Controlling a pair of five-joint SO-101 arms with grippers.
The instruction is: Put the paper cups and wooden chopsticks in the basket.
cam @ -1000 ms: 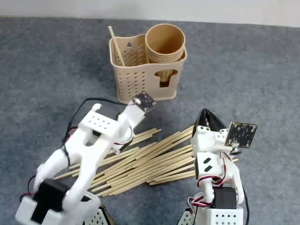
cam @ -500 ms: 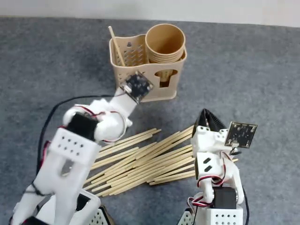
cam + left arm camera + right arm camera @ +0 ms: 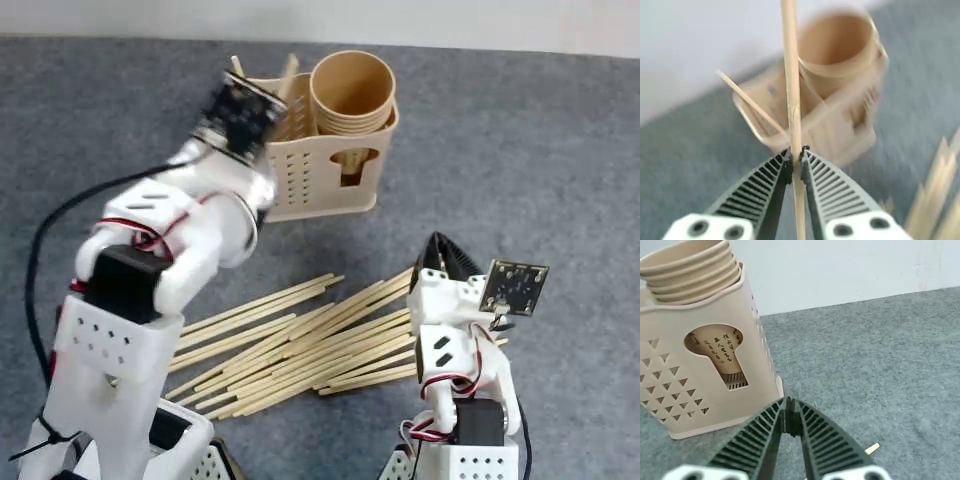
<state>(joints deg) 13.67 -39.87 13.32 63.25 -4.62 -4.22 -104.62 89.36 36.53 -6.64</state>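
Left gripper (image 3: 796, 154): your jaws clamp one wooden chopstick (image 3: 789, 70).
Right gripper (image 3: 790, 415): your jaws closed, empty.
Basket (image 3: 855, 125): blurred only in the left wrist view.

Likely a robot lab bench: grey felt-covered tabletop (image 3: 560, 150), bare white wall (image 3: 300, 15).

Dark print on the paper cup (image 3: 721, 354) behind the basket's (image 3: 670, 385) cutout, unreadable.

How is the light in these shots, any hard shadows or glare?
High view: soft, even light, only thin shade under the loose chopsticks, no glare. Left wrist view: the chopstick in the left hand is evenly lit before a pale wall. Right wrist view: the basket has an evenly lit side, no glare.
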